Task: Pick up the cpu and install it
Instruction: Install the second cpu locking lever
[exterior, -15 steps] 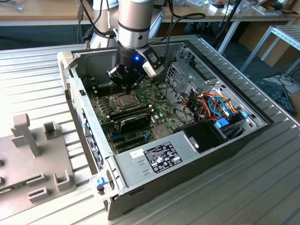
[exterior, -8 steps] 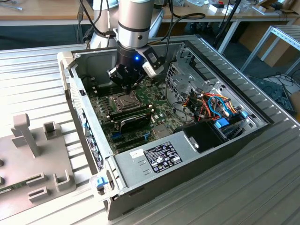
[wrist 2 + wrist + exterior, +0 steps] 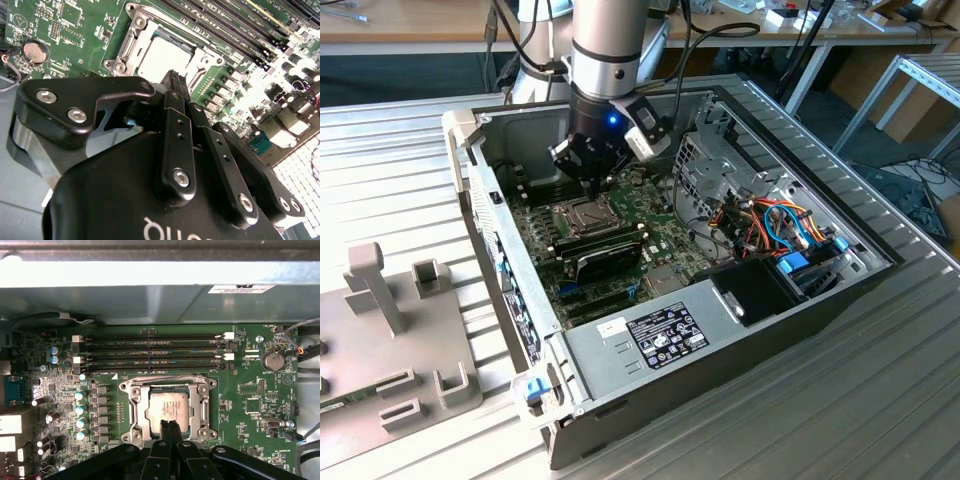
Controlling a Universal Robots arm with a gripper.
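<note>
One small square silver-grey cpu (image 3: 169,411) is seen seated inside the one metal socket frame (image 3: 136,410) on the green motherboard (image 3: 250,390). The black claw (image 3: 170,428) is held just above it, fingers pressed together, nothing gripped. Four long memory slots (image 3: 150,352) are counted beside the socket.

The end effector (image 3: 169,427) hides the cpu's (image 3: 169,409) near edge.
</note>
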